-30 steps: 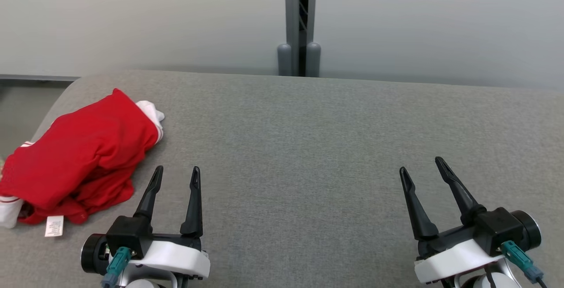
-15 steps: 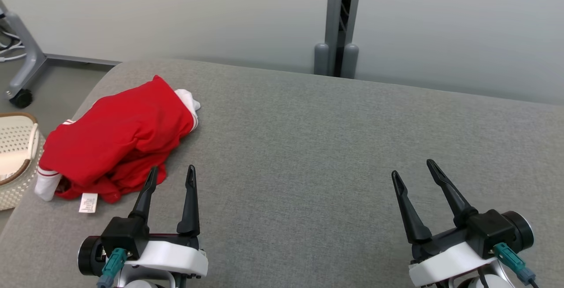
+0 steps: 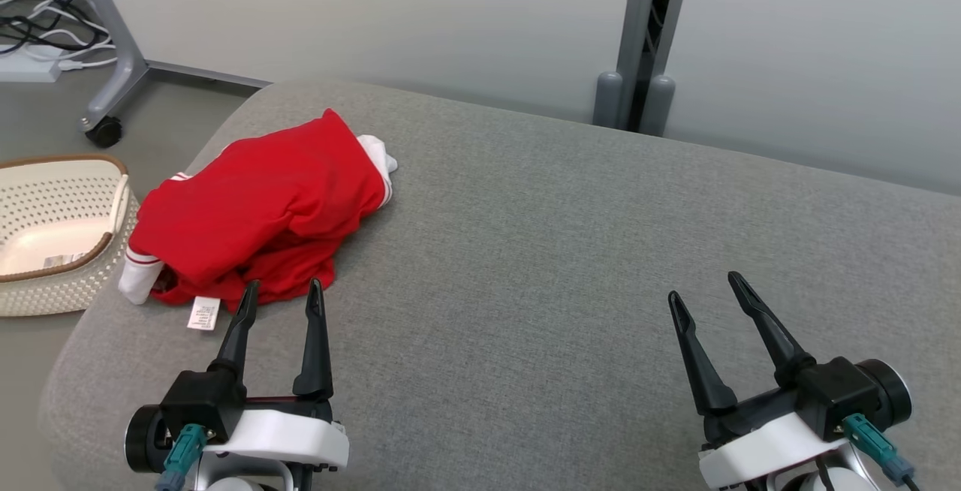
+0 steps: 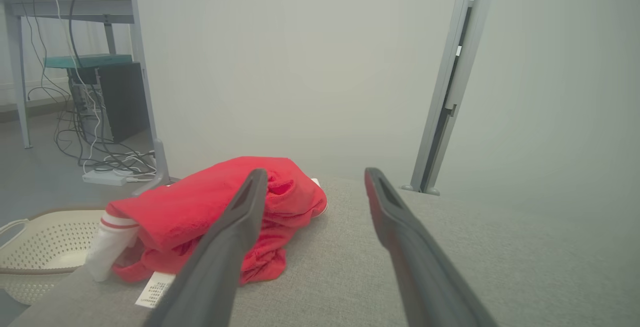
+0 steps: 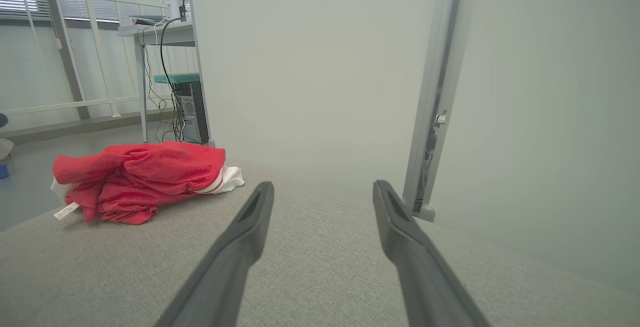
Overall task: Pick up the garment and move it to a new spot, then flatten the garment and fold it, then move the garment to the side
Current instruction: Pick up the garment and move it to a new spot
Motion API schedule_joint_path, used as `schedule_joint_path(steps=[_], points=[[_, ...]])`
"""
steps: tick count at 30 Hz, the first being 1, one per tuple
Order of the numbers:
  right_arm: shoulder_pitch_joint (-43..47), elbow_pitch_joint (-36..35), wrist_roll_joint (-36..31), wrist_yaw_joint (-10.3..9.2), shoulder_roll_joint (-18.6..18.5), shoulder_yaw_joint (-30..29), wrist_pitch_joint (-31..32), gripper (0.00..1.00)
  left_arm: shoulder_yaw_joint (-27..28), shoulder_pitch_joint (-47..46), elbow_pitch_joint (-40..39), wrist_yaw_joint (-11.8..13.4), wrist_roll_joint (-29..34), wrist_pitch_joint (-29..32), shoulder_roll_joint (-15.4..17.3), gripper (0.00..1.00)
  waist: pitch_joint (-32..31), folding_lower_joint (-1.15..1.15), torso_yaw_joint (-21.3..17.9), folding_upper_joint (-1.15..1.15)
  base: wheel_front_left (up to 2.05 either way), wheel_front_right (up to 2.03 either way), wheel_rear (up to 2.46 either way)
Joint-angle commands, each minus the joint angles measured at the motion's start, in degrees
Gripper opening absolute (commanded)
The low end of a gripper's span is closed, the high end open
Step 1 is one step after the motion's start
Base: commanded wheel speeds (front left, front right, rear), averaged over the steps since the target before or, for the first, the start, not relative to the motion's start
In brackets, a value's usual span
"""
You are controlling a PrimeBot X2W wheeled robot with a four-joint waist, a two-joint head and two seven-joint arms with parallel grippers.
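Head view: the garment [image 3: 263, 198] is a crumpled red heap on the left part of the grey tabletop [image 3: 525, 251], close to the edge by the basket [image 3: 45, 292]. It looks like a soft, light knit that will sag and drape when lifted, and it is not fragile. Its long axis runs diagonally, from a white cuff [image 3: 139, 284] at the near left to white trim at the far right. A label [image 3: 203, 313] lies at its near edge. The left gripper [image 3: 284, 284] is spread wide and holds nothing, with its tips just short of the near hem. The right gripper [image 3: 704, 286] is equally wide and empty, well apart from the garment.

Left wrist view: the left gripper [image 4: 315, 172] points past the heap's right side. The bunched red folds [image 4: 270, 262] near the label [image 4: 155, 289] look like the easiest place to pinch, though a hem or shoulder would probably unfurl it better.

Right wrist view: the garment [image 5: 140, 172] lies off to the left of the open right gripper [image 5: 324, 184], long side across the view.
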Motion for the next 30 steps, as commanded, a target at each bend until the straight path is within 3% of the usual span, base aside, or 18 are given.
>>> schedule_joint_path(steps=[1,19,30], points=[[0.3,0.0,0.2,0.01,-0.4,-0.1,-0.4,1.0,0.2,0.3,-0.4,0.4,0.1,-0.2,0.2,1.0,0.1,0.0,0.7,0.0,0.0,0.0,0.0],[-0.5,0.5,0.7,0.01,-0.9,0.5,-0.4,1.0,2.3,-0.8,0.1,1.1,-1.8,-0.2,0.3,1.0,1.5,0.0,1.0,0.0,0.0,0.0,0.0],[-3.5,0.8,1.1,0.01,-3.2,1.1,-0.4,1.0,7.9,-9.6,6.6,0.0,-2.9,-0.2,0.3,1.0,6.5,0.0,-1.7,0.0,0.0,0.0,0.0]])
